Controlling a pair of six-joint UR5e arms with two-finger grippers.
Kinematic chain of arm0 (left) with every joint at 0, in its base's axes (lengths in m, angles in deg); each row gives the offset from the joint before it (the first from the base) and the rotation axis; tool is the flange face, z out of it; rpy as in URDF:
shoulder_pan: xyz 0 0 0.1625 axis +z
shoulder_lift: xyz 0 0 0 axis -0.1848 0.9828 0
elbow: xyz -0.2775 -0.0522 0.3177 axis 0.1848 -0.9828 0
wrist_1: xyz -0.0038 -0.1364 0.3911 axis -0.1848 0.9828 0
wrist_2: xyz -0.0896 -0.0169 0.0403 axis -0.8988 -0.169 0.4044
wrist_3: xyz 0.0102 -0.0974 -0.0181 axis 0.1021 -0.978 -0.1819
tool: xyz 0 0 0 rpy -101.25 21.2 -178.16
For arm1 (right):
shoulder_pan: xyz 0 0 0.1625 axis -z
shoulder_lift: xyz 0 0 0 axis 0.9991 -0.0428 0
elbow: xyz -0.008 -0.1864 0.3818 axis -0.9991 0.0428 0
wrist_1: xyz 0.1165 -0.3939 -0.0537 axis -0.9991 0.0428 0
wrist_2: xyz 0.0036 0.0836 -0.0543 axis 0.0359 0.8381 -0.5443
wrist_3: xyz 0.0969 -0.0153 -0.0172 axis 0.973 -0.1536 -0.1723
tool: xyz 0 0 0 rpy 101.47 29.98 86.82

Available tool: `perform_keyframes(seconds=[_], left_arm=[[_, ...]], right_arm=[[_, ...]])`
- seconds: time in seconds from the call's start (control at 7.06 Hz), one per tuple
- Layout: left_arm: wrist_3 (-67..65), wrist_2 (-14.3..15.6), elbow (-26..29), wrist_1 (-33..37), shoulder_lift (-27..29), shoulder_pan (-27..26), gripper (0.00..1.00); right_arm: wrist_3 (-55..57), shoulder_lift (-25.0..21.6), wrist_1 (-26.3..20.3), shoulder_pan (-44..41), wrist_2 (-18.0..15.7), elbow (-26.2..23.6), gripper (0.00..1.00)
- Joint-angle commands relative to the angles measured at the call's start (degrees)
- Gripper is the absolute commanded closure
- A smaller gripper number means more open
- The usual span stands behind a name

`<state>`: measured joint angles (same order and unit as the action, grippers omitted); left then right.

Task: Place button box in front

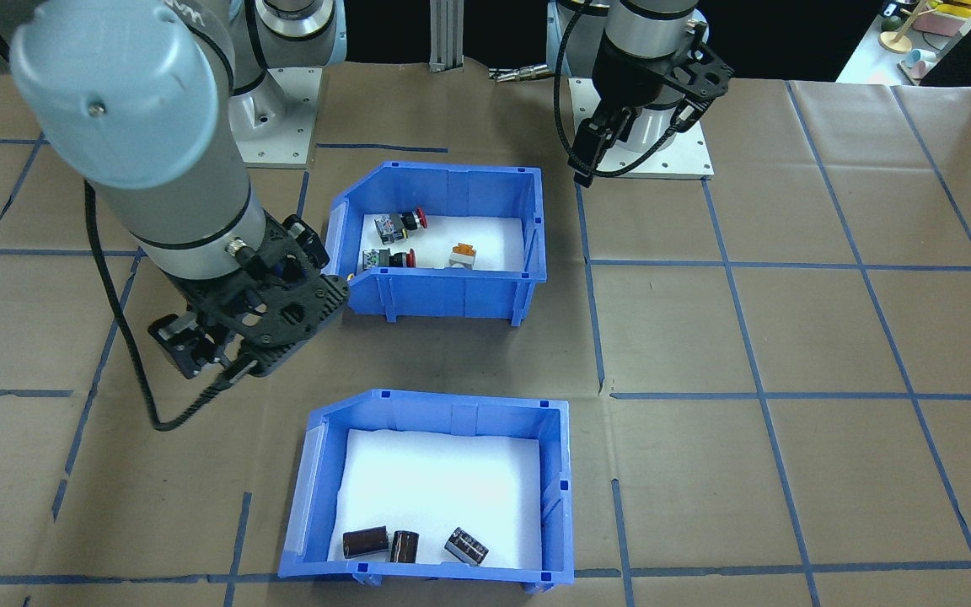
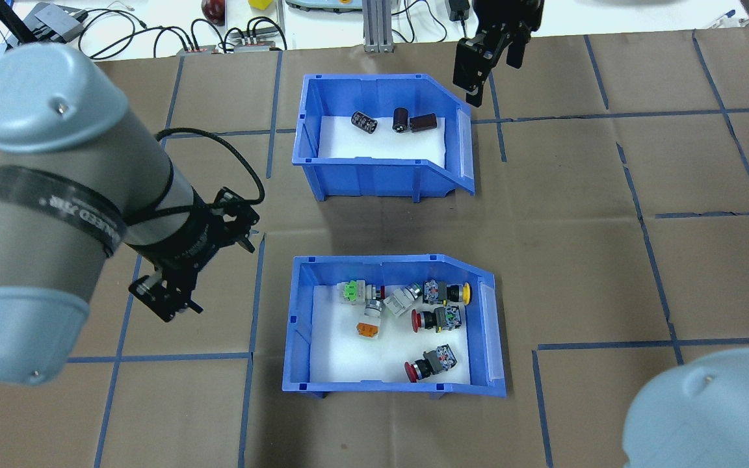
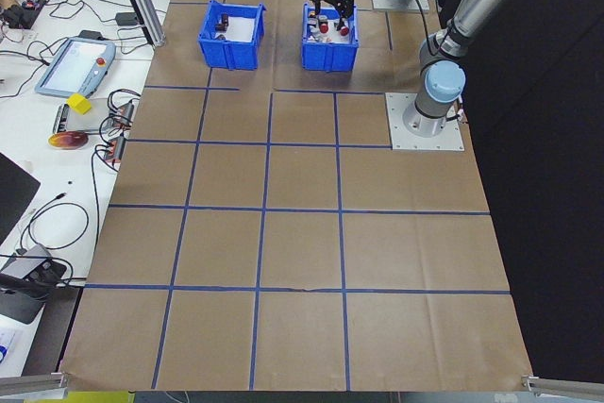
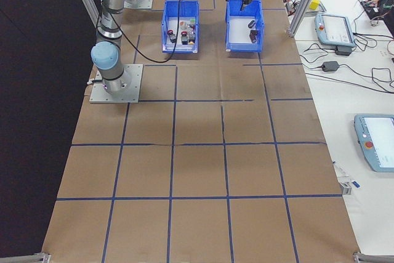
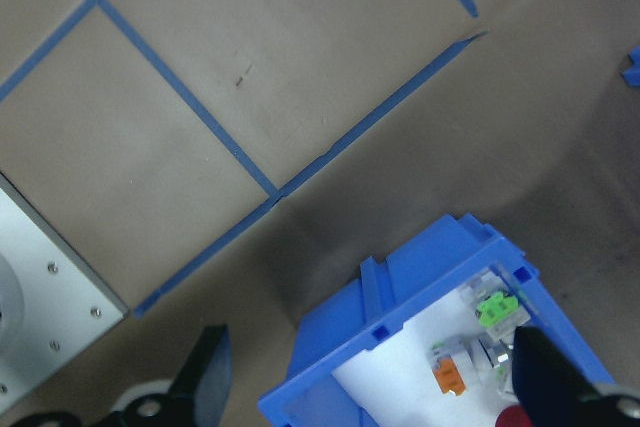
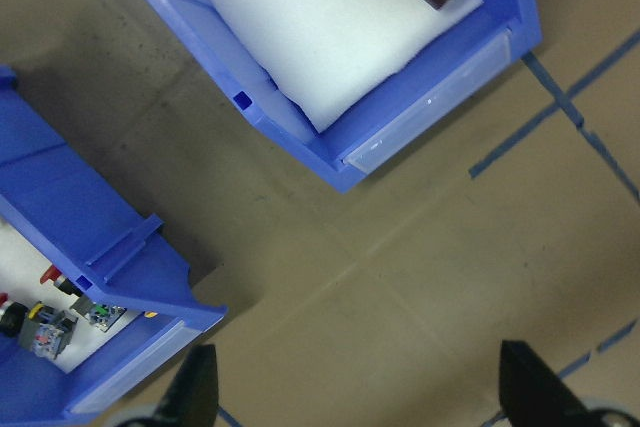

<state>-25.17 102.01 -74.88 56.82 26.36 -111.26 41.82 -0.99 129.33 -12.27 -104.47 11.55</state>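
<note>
Button box (image 2: 393,325) sits nearest the robot on the brown paper-covered table (image 2: 608,260), a blue open-top bin with a white foam liner and its sloped cut-out side toward the robot's right. Inside it lie about 7 small push-button switches (image 2: 436,318), capped in red, yellow, green and orange, scattered over the liner. Beside the box's plain end wall, on the robot's left and clear of it, hangs the left gripper (image 2: 183,273), its 2 fingers spread apart and holding nothing; the left wrist view shows a corner of the box between the finger tips (image 5: 212,372). Farther out across a strip of bare paper stands the second blue bin (image 2: 381,133), also foam-lined, with 3 dark cylinders (image 2: 394,121) lying along its far side. Beyond that bin's sloped end, off its far right corner, hovers the right gripper (image 2: 482,62), fingers parted and empty, with both bins showing at the edges of its wrist view. Blue tape lines (image 2: 257,286) divide the paper into squares.
</note>
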Motion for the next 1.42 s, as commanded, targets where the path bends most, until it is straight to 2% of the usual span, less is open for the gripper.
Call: perform_keyframes(seconds=[0.0, 0.14, 0.28, 0.42, 0.57, 0.85, 1.28], left_arm=[[-24.8, -1.7, -7.4, -3.4, -1.2, -10.4, 0.01], [-31.1, -2.1, -9.7, -6.0, -1.0, -13.3, 0.01], [-36.4, -2.5, -11.8, -9.1, -0.9, -14.6, 0.01], [-37.0, -6.3, -12.3, -11.0, -0.9, -14.8, 0.01], [-40.6, -8.9, -12.6, -15.7, 0.0, -15.0, 0.01], [-43.9, -8.8, -14.1, -19.6, 3.6, -18.5, 0.01], [-44.3, -8.6, -14.5, -23.9, 7.1, -19.8, 0.01]], right_arm=[[-15.8, 3.2, 4.3, -2.5, 0.5, 0.9, 0.00], [-20.6, 5.3, 4.8, -4.5, 0.0, 1.1, 0.00], [-23.3, 6.8, 7.6, -6.2, -0.2, 1.9, 0.00], [-26.6, 8.3, 10.5, -7.1, -0.1, 2.5, 0.00], [-26.8, 9.1, 11.9, -7.5, 0.1, 3.0, 0.00], [-26.7, 12.3, 12.8, -8.7, 0.7, 6.1, 0.00], [-25.9, 14.6, 15.1, -10.4, 0.8, 6.5, 0.00]])
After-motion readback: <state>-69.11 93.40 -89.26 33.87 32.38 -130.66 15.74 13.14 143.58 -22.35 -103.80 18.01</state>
